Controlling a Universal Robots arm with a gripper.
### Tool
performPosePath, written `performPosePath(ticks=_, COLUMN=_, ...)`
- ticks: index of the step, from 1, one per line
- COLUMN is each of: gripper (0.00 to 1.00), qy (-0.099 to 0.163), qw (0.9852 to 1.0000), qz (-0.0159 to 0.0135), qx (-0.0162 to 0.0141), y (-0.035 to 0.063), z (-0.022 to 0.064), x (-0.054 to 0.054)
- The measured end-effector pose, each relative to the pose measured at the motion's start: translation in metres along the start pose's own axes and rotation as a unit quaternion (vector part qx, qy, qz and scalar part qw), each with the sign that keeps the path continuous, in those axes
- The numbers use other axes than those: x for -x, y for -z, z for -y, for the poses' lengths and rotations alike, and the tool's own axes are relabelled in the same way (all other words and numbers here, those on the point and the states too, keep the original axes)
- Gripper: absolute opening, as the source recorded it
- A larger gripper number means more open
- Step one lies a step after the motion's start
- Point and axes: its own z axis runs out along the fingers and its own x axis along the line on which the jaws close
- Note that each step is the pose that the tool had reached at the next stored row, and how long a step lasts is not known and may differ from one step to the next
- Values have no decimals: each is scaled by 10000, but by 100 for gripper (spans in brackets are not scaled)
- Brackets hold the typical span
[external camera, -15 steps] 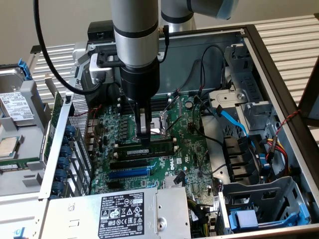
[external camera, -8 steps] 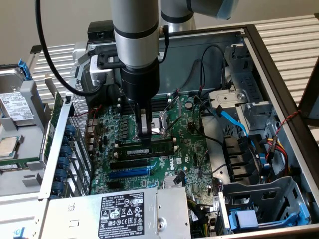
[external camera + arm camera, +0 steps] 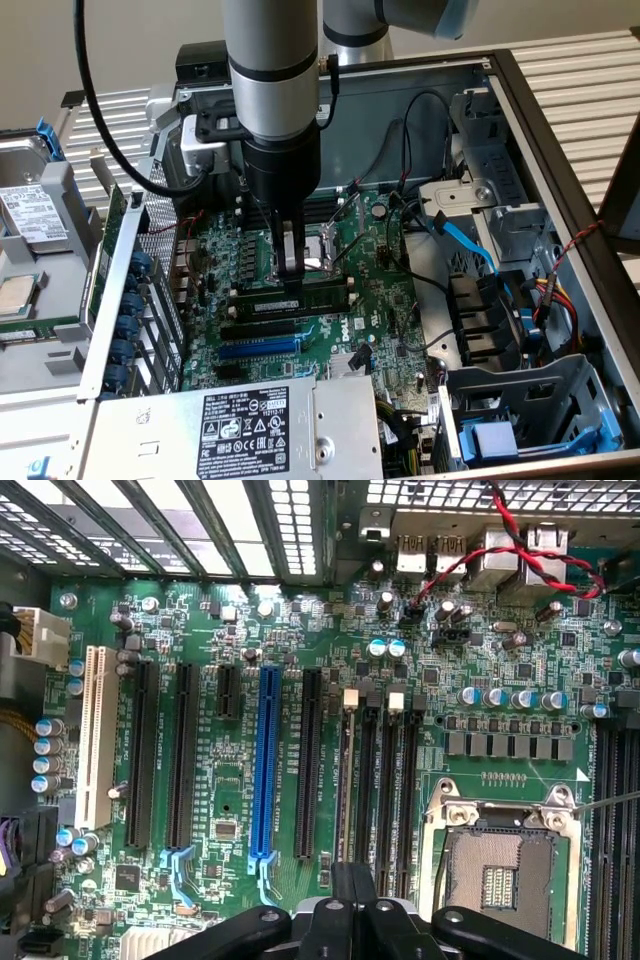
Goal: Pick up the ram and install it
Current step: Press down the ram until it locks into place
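I am holding the hand (image 3: 290, 268), pressed together, over the ram (image 3: 300, 295) lying in the slots at the socket's (image 3: 318, 250) six o'clock; pressing off-centre is risking one unlatched end.

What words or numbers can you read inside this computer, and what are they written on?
Only the Dell name can be read for sure.
Power supply label: black sticker with white print and symbols, all but the Dell name too small to read.
Hard drive label: white sticker, print blurred.
Motherboard: Dell logo; tiny white lettering beside the slots, too small to read.
Blue expansion slot: no text I can see.
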Motion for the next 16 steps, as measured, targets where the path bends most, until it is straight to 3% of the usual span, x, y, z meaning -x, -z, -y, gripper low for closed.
performPosePath(ticks=16, gripper=11, qy=43, qw=10000, qz=-1, qx=0, y=-5, z=-4, x=-11)
